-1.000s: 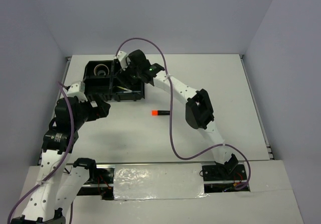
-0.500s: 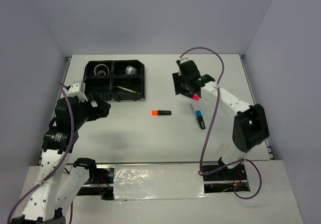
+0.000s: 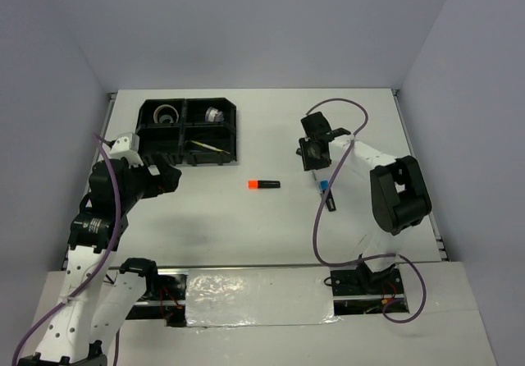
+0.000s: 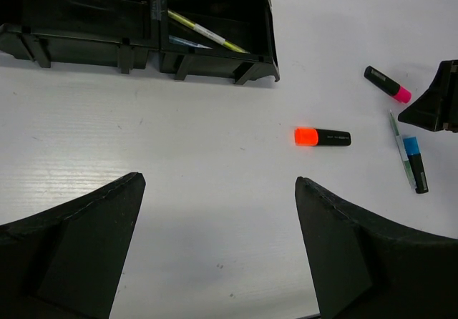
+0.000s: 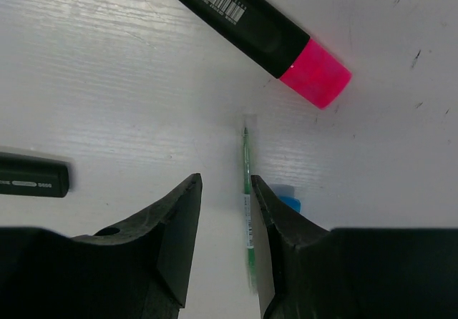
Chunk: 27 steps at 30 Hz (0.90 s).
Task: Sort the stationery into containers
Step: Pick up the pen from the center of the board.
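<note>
With the tape rolls point(image 3: 166, 116) and yellow-green stick point(image 4: 207, 33) lodged in the tray point(image 4: 215, 66), the orange marker point(image 3: 262, 184), pink marker point(image 5: 257, 29), blue marker point(image 4: 415, 163) and thin pen point(image 5: 247, 183) are left on the tabletop point(image 3: 246, 226), the right end effector point(image 5: 225, 183) narrowly parted over that pen, the left end effector point(image 4: 218, 179) spread wide and empty.

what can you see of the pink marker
The pink marker is a stubby black barrel, plastic by its look, with a bright pink end and a white barcode label near the other end. It lies flat on the table, diagonal in the right wrist view. Only the table touches it: the tip of the thin pen stops short of it, and the right fingers are clear.
</note>
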Tool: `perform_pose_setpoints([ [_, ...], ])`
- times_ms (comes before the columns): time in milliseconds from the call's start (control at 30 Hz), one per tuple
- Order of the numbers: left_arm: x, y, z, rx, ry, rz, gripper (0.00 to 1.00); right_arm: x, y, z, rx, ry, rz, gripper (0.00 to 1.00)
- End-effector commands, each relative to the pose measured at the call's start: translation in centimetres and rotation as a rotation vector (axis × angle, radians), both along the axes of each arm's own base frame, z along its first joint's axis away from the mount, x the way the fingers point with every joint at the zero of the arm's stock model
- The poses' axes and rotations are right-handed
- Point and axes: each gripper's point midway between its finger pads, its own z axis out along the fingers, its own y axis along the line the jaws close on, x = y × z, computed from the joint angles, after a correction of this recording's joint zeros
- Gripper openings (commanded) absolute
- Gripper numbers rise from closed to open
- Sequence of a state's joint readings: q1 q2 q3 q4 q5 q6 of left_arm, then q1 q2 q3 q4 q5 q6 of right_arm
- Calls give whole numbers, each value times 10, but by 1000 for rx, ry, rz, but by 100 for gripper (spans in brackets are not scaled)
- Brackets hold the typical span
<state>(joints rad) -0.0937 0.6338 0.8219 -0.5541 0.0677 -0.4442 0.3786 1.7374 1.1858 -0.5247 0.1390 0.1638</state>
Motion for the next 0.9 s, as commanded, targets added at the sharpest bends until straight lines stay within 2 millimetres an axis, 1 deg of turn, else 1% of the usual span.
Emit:
perform_pose_setpoints([
  [0,5,-2,6,11,-38,-17,99,10,-2,4,-20,-13,2,41],
  [100,6,-4,5,9,-31,-24,99,12,-9,-1,-21,0,-16,41],
  [167,6,-4,6,9,-33,-24,99,12,-10,-5,-15,11,-10,41],
  [200,6,-4,5,9,-31,-24,99,11,-10,-10,-18,28,-10,41],
  [333,5,-4,6,9,-36,-28,99,12,-14,-22,-45,54,-13,41],
  [433,4,-5,6,10,-35,-29,99,10,-12,-29,-38,76,-7,41],
  [500,4,-5,6,11,-36,-30,99,9,-11,-32,-31,90,-2,37],
  [600,4,-5,7,10,-39,-29,99,2,-3,-38,9,115,19,29],
  [633,4,-5,7,10,-38,-29,99,-4,5,-40,45,133,39,20],
  [700,4,-5,8,10,-42,-28,99,-9,20,-38,94,127,78,8],
  [733,4,-5,8,10,-44,-28,99,-12,27,-36,114,124,94,5],
  [767,4,-5,8,9,-42,-26,99,-18,39,-31,155,124,127,5],
  [800,3,-4,8,10,-43,-24,99,-21,56,-25,192,105,176,4],
  [833,3,-4,9,10,-45,-24,99,-23,68,-19,230,93,210,3],
  [867,3,-4,8,10,-44,-23,99,-30,90,1,318,71,281,3],
])
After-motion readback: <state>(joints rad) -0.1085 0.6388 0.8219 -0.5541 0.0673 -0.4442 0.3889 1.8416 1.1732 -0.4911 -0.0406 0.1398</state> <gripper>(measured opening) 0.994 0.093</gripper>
